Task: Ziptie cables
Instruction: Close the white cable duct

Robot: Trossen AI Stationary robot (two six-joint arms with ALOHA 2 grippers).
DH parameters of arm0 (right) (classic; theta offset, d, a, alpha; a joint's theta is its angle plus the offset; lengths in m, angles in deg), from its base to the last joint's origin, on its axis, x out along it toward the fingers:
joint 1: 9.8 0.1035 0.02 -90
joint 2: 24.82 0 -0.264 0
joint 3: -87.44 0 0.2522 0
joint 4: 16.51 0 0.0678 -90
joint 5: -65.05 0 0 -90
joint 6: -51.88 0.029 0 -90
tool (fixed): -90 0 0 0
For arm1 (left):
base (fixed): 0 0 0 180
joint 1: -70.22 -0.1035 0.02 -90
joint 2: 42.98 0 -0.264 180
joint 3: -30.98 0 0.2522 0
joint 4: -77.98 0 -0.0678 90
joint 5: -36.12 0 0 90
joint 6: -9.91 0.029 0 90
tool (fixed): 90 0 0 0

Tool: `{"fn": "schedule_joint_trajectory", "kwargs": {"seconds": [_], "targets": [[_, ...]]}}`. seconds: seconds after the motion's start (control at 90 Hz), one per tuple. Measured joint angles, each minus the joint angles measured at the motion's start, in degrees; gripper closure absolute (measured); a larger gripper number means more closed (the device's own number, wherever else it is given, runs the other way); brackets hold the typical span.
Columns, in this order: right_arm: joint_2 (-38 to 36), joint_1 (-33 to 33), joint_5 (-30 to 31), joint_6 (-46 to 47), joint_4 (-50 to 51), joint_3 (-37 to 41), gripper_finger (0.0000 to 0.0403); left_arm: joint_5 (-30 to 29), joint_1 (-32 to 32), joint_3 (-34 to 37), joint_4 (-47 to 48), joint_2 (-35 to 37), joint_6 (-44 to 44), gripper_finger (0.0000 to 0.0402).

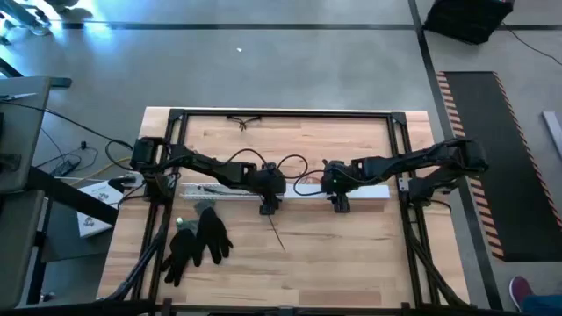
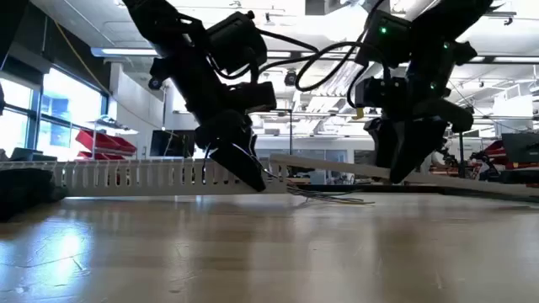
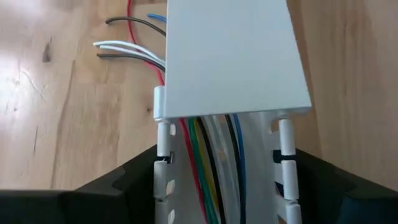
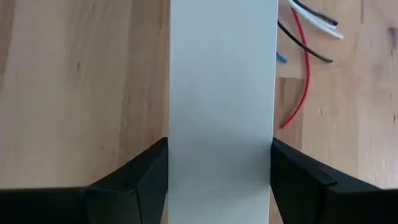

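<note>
1. The left gripper (image 3: pixel 221 186) straddles the slotted channel (image 3: pixel 283 155); the cables (image 3: pixel 211 162) run between its fingers, under the flat cover (image 3: pixel 230 56).
2. The right gripper (image 4: pixel 221 180) clasps the cover (image 4: pixel 224 81) — cable ends (image 4: pixel 305 56) just beside it.
3. Thin, limp, light — likely to splay; best gathered where they lie bunched.

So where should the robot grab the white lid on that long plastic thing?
Probably by its two long edges, coming straight down from above. The flat white cover is long and narrow and lies along the slotted channel, so fingers fit either side. The right gripper already straddles it that way; the left gripper straddles the channel where the cables run.
</note>
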Motion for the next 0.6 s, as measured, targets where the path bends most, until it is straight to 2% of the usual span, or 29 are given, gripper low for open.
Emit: {"fn": "schedule_joint_trajectory", "kwargs": {"seconds": [0.156, 0.311, 0.6], "targets": [[0.0, 1.1, 2.7, -0.4, 4.8, -3.1, 0.0194, 2.6, 0.0, 0.0, -0.1, 0.0, -1.7, 0.0152], [0.0, 1.0, 4.7, -0.2, 8.7, -4.7, 0.0194, 2.6, 0.0, 0.0, 1.7, 0.0, -2.0, 0.0152], [0.0, 1.0, 2.9, 0.4, 9.4, -5.2, 0.0194, 2.3, 0.0, 0.0, 1.6, -0.1, -2.5, 0.0151]]}}
